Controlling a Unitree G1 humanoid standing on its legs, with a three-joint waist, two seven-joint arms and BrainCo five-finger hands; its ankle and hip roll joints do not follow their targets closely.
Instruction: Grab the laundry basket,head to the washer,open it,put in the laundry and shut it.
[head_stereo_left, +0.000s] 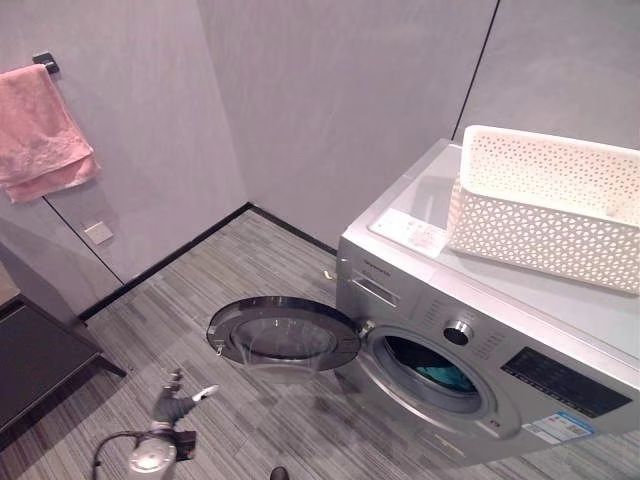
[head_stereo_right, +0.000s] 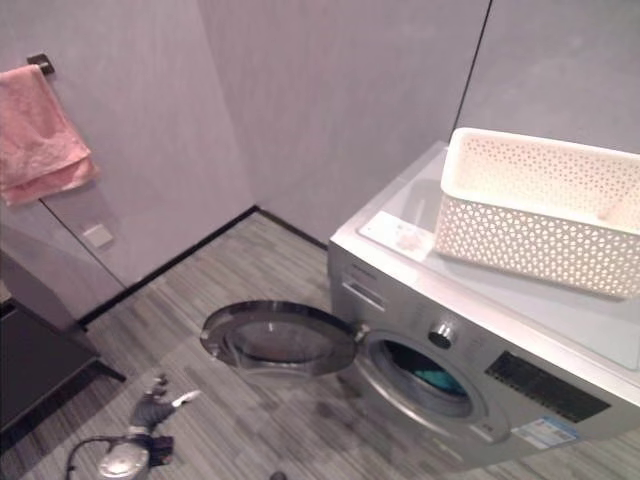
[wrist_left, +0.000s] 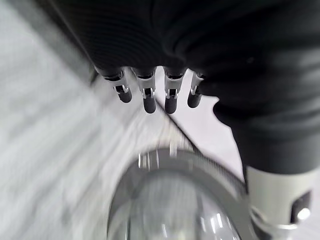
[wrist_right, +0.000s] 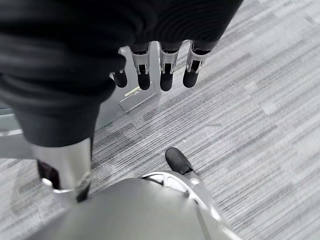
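The washer sits at the lower right of the frame. Its round door hangs open in the middle, so clothes can go in. Something blue-green lies inside the drum. The white basket rests on top of the washer, out of the way. The left hand, at the lower left, holds nothing, fingers loose. The right hand hangs over the floor, fingers loose too.
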